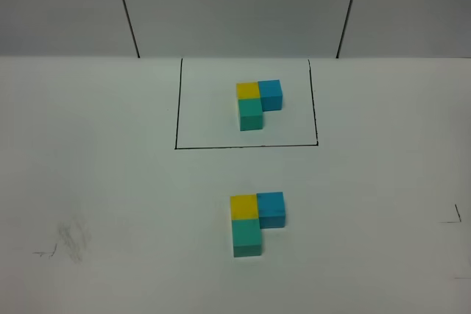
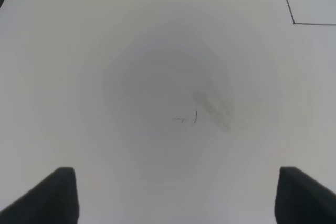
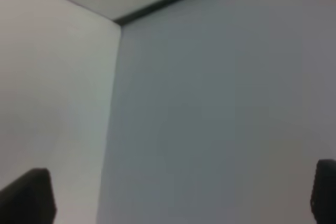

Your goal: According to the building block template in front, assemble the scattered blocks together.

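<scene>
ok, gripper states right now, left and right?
Left gripper: open, holding nothing, over bare table.
Right gripper: open, holding nothing, pointed at the wall.

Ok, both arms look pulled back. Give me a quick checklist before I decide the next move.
1. Loose yellow block touches loose blue block: ok.
2. Loose teal-green block sits in front of yellow, as in the template: ok.
3. L-shape matches template's orientation: ok.
4. Left gripper open, nothing held: ok.
5. Right gripper open, nothing held: ok.
6. Blocks pressed flush, no gaps: cannot tell.
</scene>
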Robot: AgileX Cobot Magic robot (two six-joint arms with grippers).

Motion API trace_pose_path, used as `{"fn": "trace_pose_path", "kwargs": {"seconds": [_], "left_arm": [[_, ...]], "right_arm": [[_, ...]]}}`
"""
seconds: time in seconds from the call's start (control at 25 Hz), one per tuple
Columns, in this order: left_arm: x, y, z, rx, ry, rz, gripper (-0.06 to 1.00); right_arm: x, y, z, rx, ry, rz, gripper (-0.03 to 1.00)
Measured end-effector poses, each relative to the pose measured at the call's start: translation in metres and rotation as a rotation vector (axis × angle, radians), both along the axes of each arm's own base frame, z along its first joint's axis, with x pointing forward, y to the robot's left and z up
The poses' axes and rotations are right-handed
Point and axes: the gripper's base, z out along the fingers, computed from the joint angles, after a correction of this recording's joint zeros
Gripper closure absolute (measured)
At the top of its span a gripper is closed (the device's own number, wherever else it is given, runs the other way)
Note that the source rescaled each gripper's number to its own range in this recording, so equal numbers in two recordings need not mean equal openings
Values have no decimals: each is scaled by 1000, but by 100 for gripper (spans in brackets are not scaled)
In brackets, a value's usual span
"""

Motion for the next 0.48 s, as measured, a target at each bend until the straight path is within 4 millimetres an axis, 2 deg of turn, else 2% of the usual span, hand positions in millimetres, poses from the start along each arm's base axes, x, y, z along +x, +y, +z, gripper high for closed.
{"fn": "trace_pose_path", "kwargs": {"seconds": [0.08,0.16,0.32,0.4,0.48], "left_arm": [[0,0,0,0,0,0,-2],[0,0,0,0,0,0,-2],[0,0,0,0,0,0,-2],[0,0,0,0,0,0,-2],[0,0,0,0,0,0,-2]], "right_arm": [[-24,-15,10,74,7,-45,-3],[-51,-19,23,140,-19,-37,-3],[-112,-6,53,276,-161,65,-3],[-151,0,65,337,-240,97,-3],[-180,5,65,374,-290,126,-3]]}}
